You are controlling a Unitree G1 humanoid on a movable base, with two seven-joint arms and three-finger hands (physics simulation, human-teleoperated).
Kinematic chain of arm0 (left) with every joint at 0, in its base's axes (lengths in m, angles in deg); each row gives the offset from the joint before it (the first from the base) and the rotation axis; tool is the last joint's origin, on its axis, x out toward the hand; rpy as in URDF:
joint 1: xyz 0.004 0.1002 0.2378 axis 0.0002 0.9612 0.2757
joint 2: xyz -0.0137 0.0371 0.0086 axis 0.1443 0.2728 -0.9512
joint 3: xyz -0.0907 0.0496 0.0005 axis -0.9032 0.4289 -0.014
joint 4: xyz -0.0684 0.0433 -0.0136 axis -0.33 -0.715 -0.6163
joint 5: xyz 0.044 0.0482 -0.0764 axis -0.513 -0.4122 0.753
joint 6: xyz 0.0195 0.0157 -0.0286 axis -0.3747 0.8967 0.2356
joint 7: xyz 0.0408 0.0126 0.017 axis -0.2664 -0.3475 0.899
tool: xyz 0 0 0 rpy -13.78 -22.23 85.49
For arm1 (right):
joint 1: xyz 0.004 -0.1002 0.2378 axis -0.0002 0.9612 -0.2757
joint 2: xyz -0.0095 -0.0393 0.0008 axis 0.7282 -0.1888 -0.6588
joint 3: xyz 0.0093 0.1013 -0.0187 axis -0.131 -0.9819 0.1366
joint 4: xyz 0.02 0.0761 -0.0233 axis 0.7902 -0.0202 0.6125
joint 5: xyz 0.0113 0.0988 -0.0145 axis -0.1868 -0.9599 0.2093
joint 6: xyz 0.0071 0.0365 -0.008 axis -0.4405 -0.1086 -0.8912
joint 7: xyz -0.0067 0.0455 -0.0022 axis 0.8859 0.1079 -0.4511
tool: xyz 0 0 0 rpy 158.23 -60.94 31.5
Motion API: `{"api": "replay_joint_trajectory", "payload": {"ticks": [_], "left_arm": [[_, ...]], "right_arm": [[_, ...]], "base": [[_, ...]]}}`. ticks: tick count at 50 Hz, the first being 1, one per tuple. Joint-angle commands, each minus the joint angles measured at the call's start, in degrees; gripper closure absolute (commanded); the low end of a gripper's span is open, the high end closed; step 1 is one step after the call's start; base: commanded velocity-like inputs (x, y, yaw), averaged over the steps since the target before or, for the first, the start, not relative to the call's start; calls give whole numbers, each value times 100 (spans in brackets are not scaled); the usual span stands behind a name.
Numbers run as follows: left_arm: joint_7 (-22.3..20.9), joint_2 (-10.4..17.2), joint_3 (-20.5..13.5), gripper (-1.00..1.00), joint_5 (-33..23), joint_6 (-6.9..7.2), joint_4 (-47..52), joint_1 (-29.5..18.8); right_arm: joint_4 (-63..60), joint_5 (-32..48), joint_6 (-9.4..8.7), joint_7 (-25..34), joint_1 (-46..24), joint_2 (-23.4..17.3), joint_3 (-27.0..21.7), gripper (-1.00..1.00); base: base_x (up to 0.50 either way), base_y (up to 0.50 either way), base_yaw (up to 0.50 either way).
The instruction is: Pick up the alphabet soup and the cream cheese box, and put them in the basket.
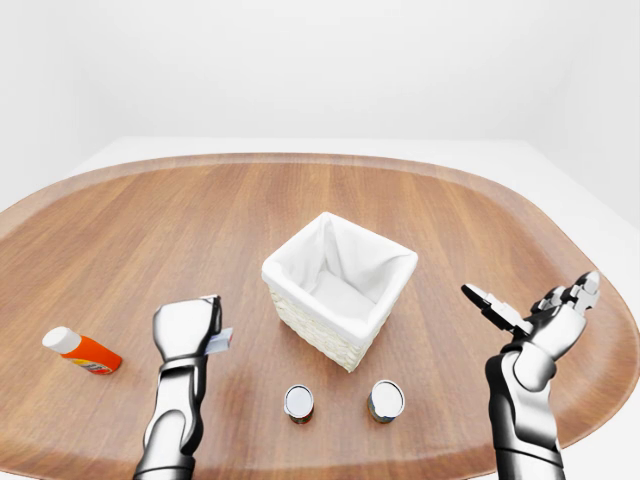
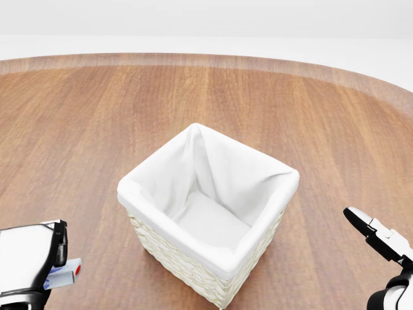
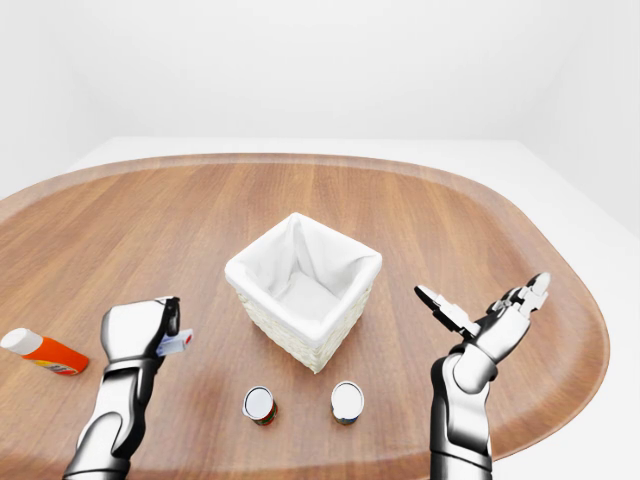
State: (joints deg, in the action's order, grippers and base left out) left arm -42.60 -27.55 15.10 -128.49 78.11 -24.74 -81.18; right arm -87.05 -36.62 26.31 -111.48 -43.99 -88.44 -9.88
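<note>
while my left hand at the lower left of the left-eye view is clenched around the cream cheese box, my right hand at the lower right has its fingers spread and holds nothing. the basket sits mid-table; two cans stand below it, which one is the alphabet soup i cannot tell.

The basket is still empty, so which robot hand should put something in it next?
Probably the left hand: its fingers are shut on a small box, likely the cream cheese, still some way from the basket. The right hand is open and empty.
</note>
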Motion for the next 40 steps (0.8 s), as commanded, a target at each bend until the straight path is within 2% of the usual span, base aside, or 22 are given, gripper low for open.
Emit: {"api": "replay_joint_trajectory", "payload": {"ticks": [1,5,6,10,11,18,27,34,40], "left_arm": [[-645,-233,11,100,-374,0,1215,-257],[-951,-359,207,100,-652,0,1278,-561],[-896,-361,239,100,-840,0,1199,-692],[-1080,-396,352,100,-968,0,1188,-904],[-1243,-408,356,100,-968,0,1283,-989],[-1671,-529,511,100,-1348,0,1678,-1129],[-2035,-647,547,100,-1452,0,1911,-1373],[-2391,-909,805,100,-1767,0,2319,-1520],[-2709,-1056,883,100,-1960,0,2507,-1818]], "right_arm": [[-49,5,0,0,27,12,0,-100],[-30,1,0,0,24,17,-16,-100],[-60,0,0,0,34,18,-13,-100],[-46,-7,0,0,24,10,-18,-100],[-37,-3,0,0,17,7,-15,-100],[-45,3,0,0,24,18,-20,-100],[6,-10,0,0,7,0,-11,-100],[15,-21,0,0,-7,-5,-16,-100],[-49,-29,0,0,9,-5,-12,-100]], "base": [[0,0,0],[0,0,0],[0,0,0],[0,0,0],[0,0,0],[0,0,0],[0,0,0],[0,0,0],[0,0,0]]}}
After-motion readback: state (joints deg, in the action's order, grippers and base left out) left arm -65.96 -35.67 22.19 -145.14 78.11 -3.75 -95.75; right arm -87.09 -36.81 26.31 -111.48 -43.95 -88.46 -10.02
